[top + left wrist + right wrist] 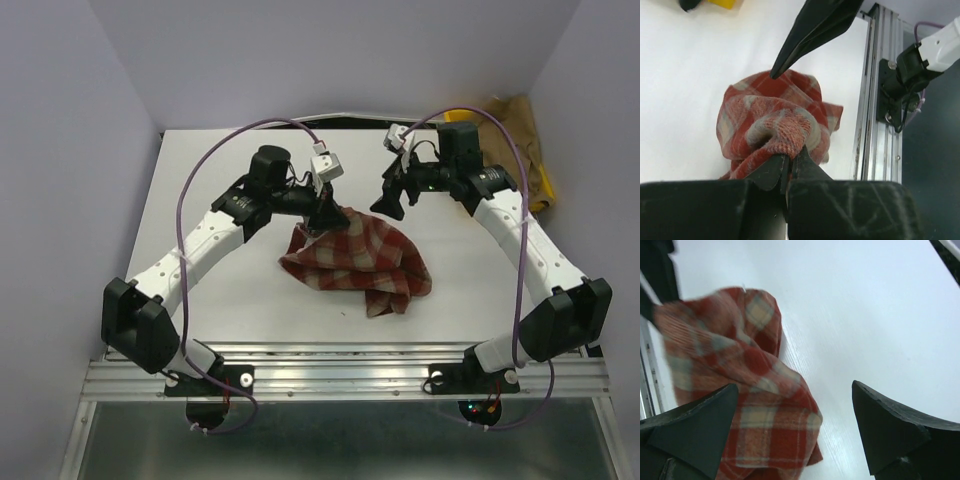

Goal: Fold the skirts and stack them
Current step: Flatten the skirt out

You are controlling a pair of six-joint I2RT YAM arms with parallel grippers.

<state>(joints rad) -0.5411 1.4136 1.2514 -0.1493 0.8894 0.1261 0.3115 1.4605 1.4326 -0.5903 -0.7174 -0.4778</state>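
1. The red-and-cream plaid checked fabric skirt point(360, 262) lies crumpled at the middle of the white table point(220, 200), with its far-left corner raised.
2. The left gripper point(325, 213) has its jaws clamped on a bunched fold at that raised corner.
3. The right gripper point(392, 200) hangs just beside the skirt's far edge, jaws spread wide and holding nothing.
4. The plain tan-brown fabric skirt point(512, 118) sits at the far-right corner with the yellow plastic tray point(545, 195), well apart from the plaid one. Whether it lies inside the tray cannot be told.
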